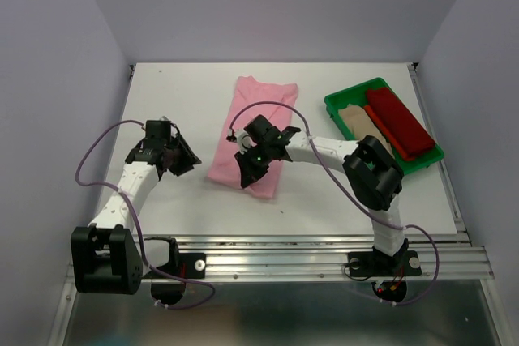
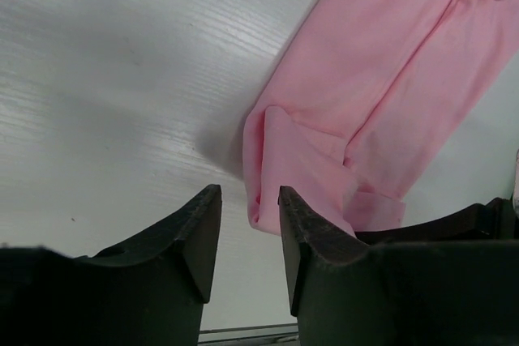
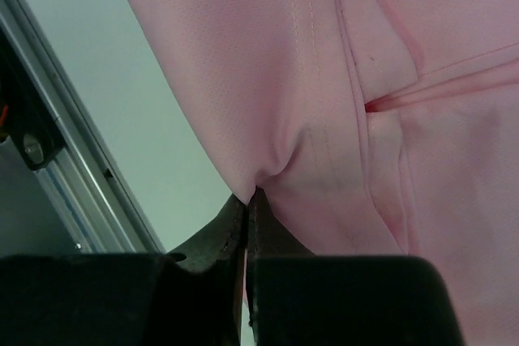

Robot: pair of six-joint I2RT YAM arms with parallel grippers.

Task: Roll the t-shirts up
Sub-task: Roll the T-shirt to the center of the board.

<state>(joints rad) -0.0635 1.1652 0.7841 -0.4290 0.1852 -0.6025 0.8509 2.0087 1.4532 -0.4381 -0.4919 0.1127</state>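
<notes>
We have the light pink t-shirt lying flat in the middle of the table, folded into a long strip that runs from twelve o'clock to six o'clock. Our right gripper is closed tight on the hem at the six o'clock end, and the cloth puckers where we pinch it. Our left gripper waits at nine o'clock from that end, not touching the shirt. Its jaws stand partly apart, and they hold nothing.

To roll well, we think both grippers should hold the same end, one near each corner. Then we turn the edge over evenly toward twelve o'clock, low and slow, so the roll stays tight and straight.

The dark red t-shirt and the beige t-shirt lie in the green tray at three o'clock.
</notes>
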